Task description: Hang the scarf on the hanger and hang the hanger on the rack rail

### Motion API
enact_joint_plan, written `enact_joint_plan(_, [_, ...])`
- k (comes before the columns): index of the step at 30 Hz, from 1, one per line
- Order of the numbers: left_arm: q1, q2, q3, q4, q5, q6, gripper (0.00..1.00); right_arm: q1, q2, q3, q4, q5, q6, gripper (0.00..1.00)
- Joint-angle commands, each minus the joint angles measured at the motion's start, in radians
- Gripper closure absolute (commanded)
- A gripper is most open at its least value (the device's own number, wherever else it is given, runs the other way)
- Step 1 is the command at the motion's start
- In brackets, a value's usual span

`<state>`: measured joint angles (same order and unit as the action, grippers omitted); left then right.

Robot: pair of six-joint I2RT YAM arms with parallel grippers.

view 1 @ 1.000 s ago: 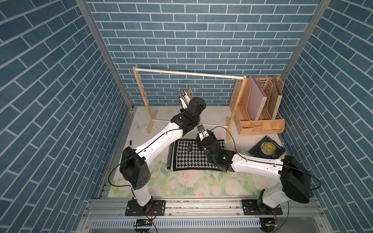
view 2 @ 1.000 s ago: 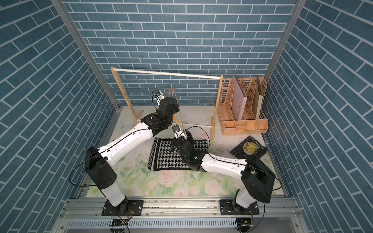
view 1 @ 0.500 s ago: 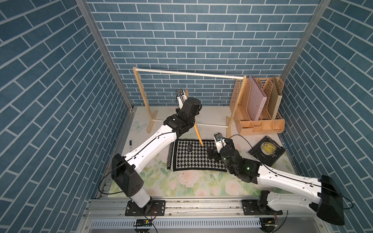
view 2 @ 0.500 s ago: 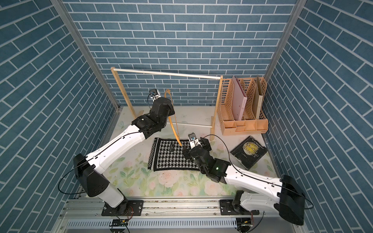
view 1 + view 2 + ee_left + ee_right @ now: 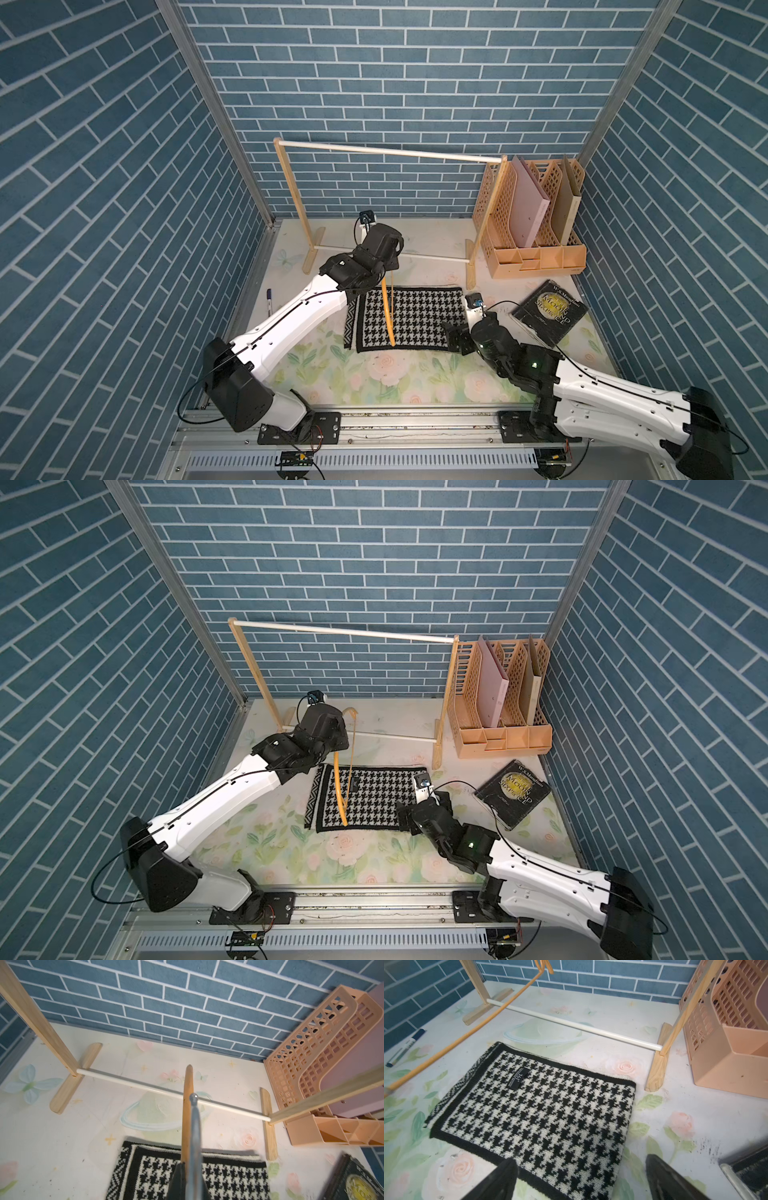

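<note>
Right wrist view: my right gripper [image 5: 579, 1165] gaped over the scarf [image 5: 542, 1109] edge, my left gripper [image 5: 188, 1178] clamped the hanger [image 5: 186, 1109]; I judged a shallow pinch might slip.

Scarf [image 5: 415, 320] on table [image 5: 374, 374], before rack [image 5: 390, 150]

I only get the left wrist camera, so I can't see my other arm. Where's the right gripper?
Observer: The right gripper is at the scarf's right end, jaws wide open, holding nothing.
Operator: Is anything on the scarf that I can't see?
Observer: A small dark label sits on top. Your view doesn't show it.
Operator: Anything else lying about?
Observer: A pen lies on the table by the left wall.
</note>
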<state>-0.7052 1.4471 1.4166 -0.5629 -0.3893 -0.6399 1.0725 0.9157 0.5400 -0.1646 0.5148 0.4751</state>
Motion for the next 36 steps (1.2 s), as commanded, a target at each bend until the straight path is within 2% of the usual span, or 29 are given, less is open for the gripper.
enact_joint_plan(1, [0.002,-0.041,-0.007,0.017,0.087,-0.027,1.0,-0.039,0.016,-0.008,0.026,-0.032,0.028,0.0])
enact_joint_plan(9, [-0.006,-0.084,-0.135,0.113,0.091,-0.069,1.0,-0.142,-0.071,-0.071,0.053,-0.067,0.03,0.0])
enact_joint_plan(15, [-0.045,-0.084,-0.219,0.192,-0.004,-0.097,1.0,-0.185,-0.09,-0.127,0.077,-0.059,0.065,0.0])
enact_joint_plan(20, [-0.12,-0.1,-0.315,0.295,-0.103,-0.134,1.0,-0.211,-0.076,-0.169,0.107,-0.017,0.111,0.0])
enact_joint_plan(24, [-0.168,-0.143,-0.412,0.381,-0.162,-0.165,1.0,-0.232,-0.041,-0.206,0.171,-0.011,0.128,0.0])
enact_joint_plan(36, [-0.216,-0.19,-0.668,0.623,-0.117,-0.196,1.0,-0.265,0.186,-0.26,0.362,-0.05,0.174,0.0])
